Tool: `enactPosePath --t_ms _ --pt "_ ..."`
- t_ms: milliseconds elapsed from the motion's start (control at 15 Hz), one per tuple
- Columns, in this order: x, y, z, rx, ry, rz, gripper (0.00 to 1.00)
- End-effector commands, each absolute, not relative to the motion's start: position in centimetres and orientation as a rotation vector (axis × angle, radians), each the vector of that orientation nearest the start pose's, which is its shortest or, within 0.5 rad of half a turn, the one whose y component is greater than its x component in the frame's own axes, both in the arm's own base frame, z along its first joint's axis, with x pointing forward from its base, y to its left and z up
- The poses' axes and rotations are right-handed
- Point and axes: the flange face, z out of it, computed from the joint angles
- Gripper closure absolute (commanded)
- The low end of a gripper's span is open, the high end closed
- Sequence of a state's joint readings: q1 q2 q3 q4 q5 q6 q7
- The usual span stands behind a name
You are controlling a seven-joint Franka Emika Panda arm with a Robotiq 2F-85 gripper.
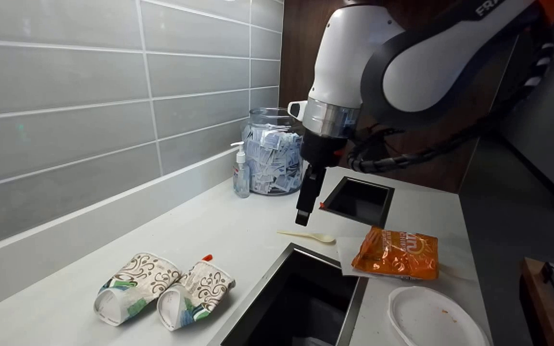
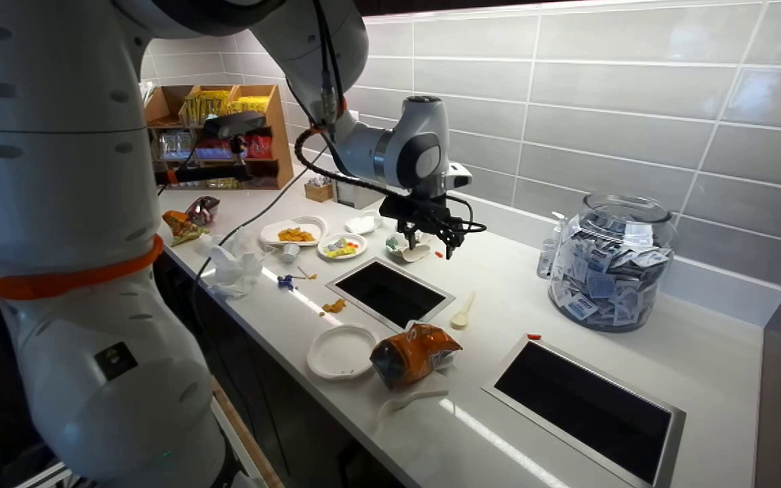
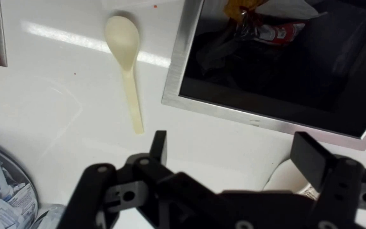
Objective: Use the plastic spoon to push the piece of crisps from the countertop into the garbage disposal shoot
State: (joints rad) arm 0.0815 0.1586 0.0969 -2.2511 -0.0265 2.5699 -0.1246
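In an exterior view, the counter [image 1: 185, 230] has a near opening [image 1: 301, 286] and a far opening [image 1: 361, 199], with a spoon [image 1: 320, 237] between them and a red piece [image 1: 322, 205] at the far one's rim. Two cups [image 1: 144, 276] lie at near left, a plate [image 1: 421, 317] at near right; beyond it, a bag [image 1: 402, 254] rests partly on a sheet [image 1: 348, 250]. Farther back, a bottle [image 1: 241, 180] stands just left of a jar [image 1: 267, 120]. In an exterior view, laden plates [image 2: 268, 237] and a rack [image 2: 285, 146] stand far left.

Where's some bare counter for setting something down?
Along the tiled wall, between paper cups and pump bottle, counter lies bare out to the spoon; likewise between the front edge and the opening nearest the jar. Crowded: around the orange bag and plate.
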Motion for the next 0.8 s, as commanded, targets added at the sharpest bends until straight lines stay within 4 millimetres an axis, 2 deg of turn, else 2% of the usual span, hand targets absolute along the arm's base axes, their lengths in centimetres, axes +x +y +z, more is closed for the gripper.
enactPosePath --t_ms 0,200,267,333,667,733 --pt "56.6 7.8 29.2 -3.098 -0.549 -0.244 0.0" --pt "57.8 6.7 27.5 -3.073 -0.575 -0.189 0.0" --pt "57.9 7.0 27.6 -3.069 -0.596 -0.178 0.0" --pt "57.1 6.8 28.3 -3.087 -0.56 -0.205 0.0" --pt "57.8 7.1 27.7 -3.08 -0.584 -0.2 0.0" --pt "58.0 6.5 27.3 -3.102 -0.565 -0.215 0.0"
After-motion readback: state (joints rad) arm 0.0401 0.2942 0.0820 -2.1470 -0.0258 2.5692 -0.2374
